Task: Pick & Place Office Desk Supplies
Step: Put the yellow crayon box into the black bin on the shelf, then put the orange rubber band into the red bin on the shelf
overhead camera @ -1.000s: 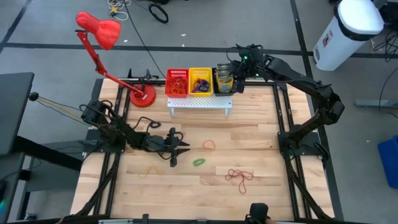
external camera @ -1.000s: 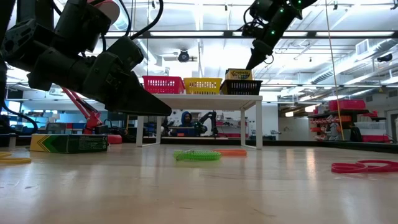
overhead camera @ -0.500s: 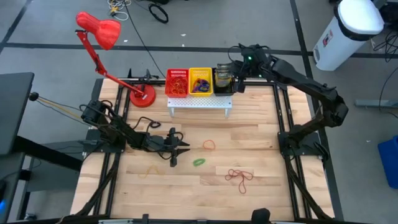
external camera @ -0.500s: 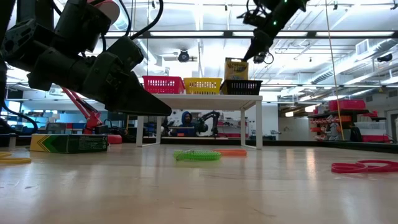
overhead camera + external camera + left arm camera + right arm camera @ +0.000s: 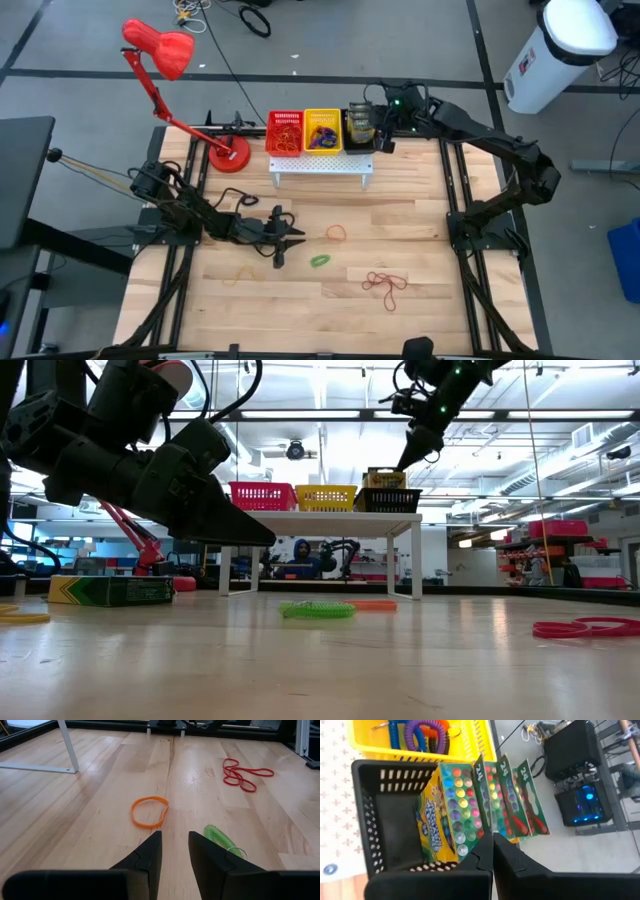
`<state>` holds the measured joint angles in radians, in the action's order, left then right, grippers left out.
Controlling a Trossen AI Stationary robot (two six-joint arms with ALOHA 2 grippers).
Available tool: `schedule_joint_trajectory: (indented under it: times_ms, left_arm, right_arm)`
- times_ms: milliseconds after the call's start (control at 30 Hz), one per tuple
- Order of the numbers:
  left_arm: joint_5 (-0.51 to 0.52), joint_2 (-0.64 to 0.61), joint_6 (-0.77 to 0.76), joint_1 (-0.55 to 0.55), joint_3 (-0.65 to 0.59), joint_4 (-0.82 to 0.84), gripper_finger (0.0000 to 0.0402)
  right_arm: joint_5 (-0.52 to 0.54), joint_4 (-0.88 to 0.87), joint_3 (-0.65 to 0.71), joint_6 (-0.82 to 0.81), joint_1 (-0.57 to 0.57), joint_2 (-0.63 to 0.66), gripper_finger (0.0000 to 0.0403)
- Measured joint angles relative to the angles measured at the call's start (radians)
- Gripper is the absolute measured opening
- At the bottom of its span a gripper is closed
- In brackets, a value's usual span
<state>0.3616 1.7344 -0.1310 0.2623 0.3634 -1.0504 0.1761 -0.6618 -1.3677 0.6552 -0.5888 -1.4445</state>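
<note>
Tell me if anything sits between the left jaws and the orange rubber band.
Nothing visible does. The left gripper faces the orange rubber band across bare wood table; the green coiled band lies off to one side.

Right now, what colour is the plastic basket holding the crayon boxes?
Black, a perforated plastic basket, clearest in the right wrist view.

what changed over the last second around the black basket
The right gripper let go of a crayon box, which stood tall half a second ago and has now dropped lower into the black basket; its fingers have closed empty just above. The left gripper, the loose rubber bands and the crayon box on the table stayed put.
</note>
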Motion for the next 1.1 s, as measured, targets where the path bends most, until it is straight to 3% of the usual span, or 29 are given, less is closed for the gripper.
schedule_joint_trajectory:
  times_ms: [467,733,900,1000,1100]
  left_arm:
    - [0.0,0.0,-0.002,0.0,0.0,0.0,0.0103]
    - [0.001,0.0,-0.026,-0.003,0.0,0.001,0.0103]
    - [0.0,0.0,-0.049,-0.026,0.0,0.001,0.0103]
    - [-0.004,0.0,-0.067,-0.042,0.001,0.001,0.0102]
    - [-0.008,0.0,-0.059,-0.041,0.013,0.002,0.009]
  right_arm:
    - [-0.012,0.056,0.025,-0.036,0.0,0.006,0.0008]
    - [-0.003,0.059,0.025,-0.12,0.0,0.023,0.01]
    - [0.003,0.059,0.025,-0.149,0.017,0.107,0.015]
    - [-0.031,0.024,0.03,-0.221,0.046,0.18,0.0138]
    - [-0.08,0.068,0.127,-0.304,0.089,0.264,0.0083]
